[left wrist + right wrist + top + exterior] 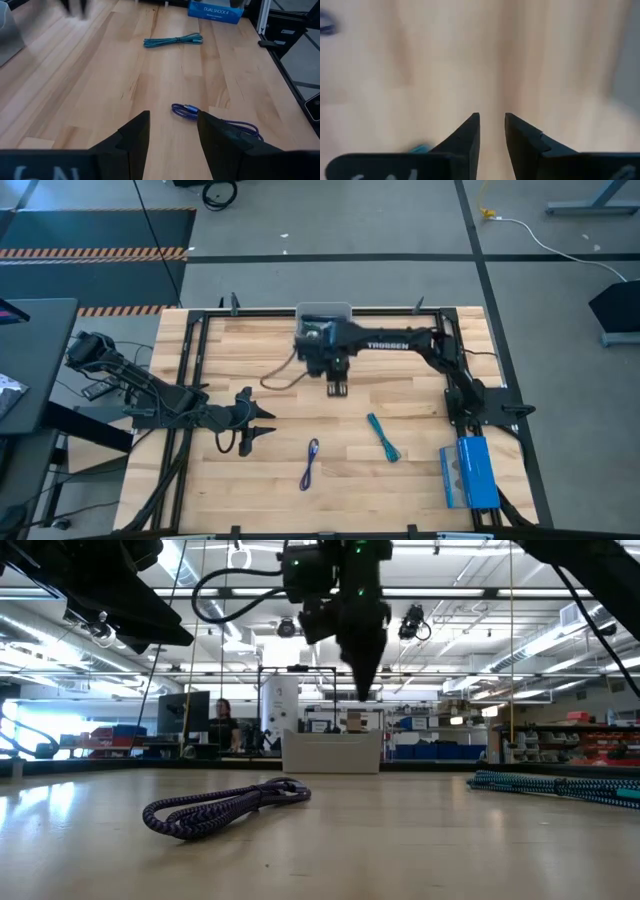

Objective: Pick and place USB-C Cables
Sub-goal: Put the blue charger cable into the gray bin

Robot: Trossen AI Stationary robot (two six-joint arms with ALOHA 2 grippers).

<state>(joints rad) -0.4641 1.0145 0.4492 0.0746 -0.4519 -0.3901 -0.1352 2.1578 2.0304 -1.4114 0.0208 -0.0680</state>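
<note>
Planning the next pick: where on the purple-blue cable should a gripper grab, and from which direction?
Grip the purple-blue cable mid-bundle, where its folded strands run close together, not at the looped end. Come straight down from above, fingers straddling its length: it lies flat on the bare table. The left gripper, open, is nearest; the right gripper hangs farther back.

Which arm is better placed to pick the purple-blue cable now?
Left, probably. The left gripper is open beside the purple-blue cable, which lies just ahead of its fingers in the wrist view. The right gripper hangs farther away.
</note>
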